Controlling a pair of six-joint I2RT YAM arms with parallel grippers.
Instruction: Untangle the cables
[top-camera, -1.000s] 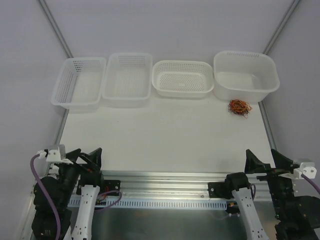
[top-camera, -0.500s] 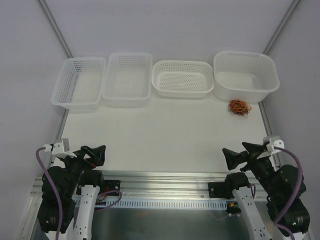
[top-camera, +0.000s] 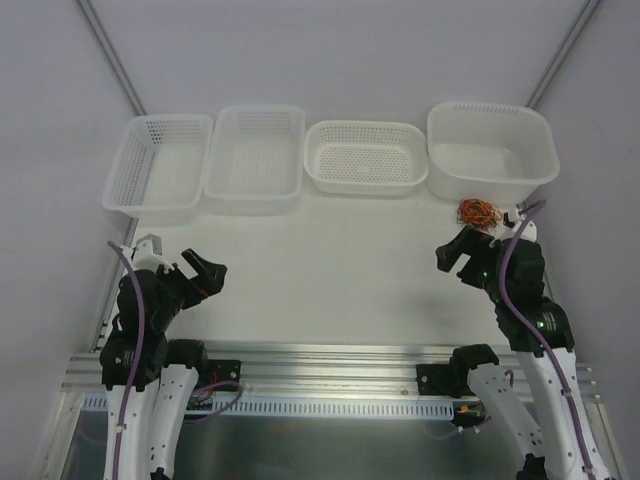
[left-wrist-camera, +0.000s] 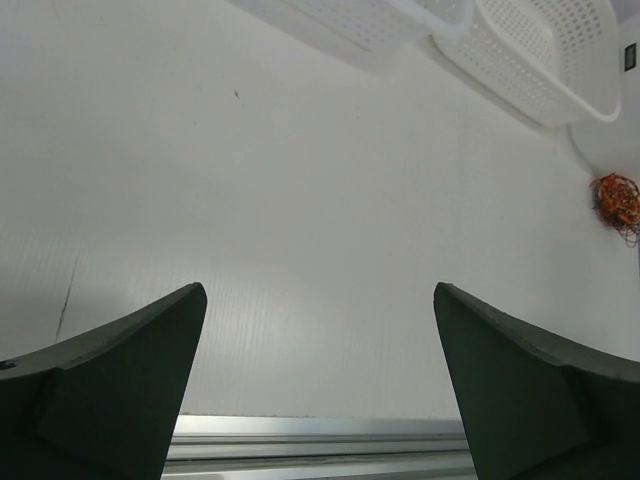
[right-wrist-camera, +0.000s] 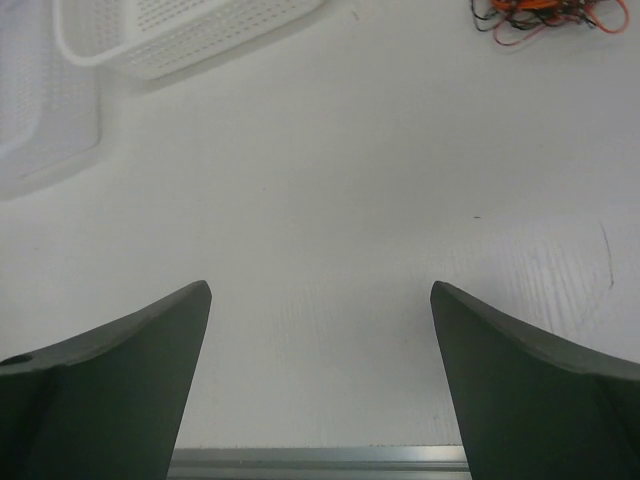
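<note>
Ahead of the right gripper (right-wrist-camera: 320, 288), jaws spread wide and empty, the cables (right-wrist-camera: 540, 15) lie in one knotted clump; the left gripper (left-wrist-camera: 320, 290), likewise agape, hangs well apart. Nothing is untangled yet.

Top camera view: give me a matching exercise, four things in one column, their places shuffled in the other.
1 cable tangle
2 left tool
3 right tool
4 oval basket

A far row, third from left
B open, near the table's left edge
C open, close to the tangle
D on the table before the rightmost tub

Pairs: 1-D, 2-B, 3-C, 4-A
</note>
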